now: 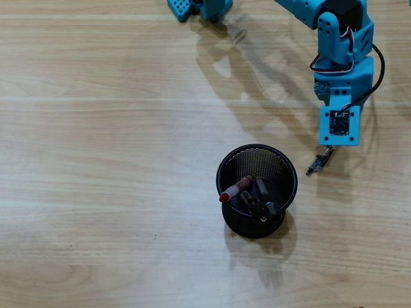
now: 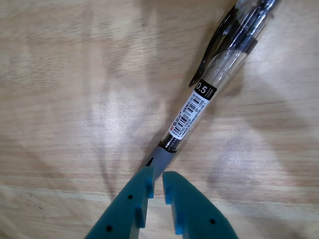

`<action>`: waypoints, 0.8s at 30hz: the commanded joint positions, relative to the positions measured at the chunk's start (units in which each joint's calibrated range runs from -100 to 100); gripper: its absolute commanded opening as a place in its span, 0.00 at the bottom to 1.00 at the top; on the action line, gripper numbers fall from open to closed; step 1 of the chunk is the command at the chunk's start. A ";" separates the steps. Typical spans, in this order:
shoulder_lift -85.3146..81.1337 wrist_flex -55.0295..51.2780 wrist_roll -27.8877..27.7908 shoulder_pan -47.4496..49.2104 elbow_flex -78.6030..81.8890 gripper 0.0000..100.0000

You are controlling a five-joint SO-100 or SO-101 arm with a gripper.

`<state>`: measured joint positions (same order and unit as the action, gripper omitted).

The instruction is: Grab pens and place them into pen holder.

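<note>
A clear pen (image 2: 209, 94) with a black clip and a barcode label lies slantwise across the wrist view, its grey grip end reaching between my two teal fingers. My gripper (image 2: 157, 180) is open narrowly above that grip end. In the overhead view the pen (image 1: 319, 160) pokes out from under my wrist camera block (image 1: 340, 123), just right of the pen holder. The pen holder (image 1: 226, 160) is a black mesh cup that holds a red marker (image 1: 235, 188) and some dark pens (image 1: 260, 197).
The table is light wood (image 1: 103, 160). The arm's blue base parts (image 1: 199, 8) sit at the top edge of the overhead view. A cable (image 1: 379, 70) loops beside the wrist.
</note>
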<state>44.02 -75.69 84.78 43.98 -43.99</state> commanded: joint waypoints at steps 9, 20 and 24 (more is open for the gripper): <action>-0.22 1.00 2.27 0.46 -3.20 0.17; 4.32 7.89 2.17 0.46 -3.47 0.17; 7.09 8.24 2.17 0.55 -5.63 0.17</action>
<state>50.21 -68.51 86.70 44.70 -45.32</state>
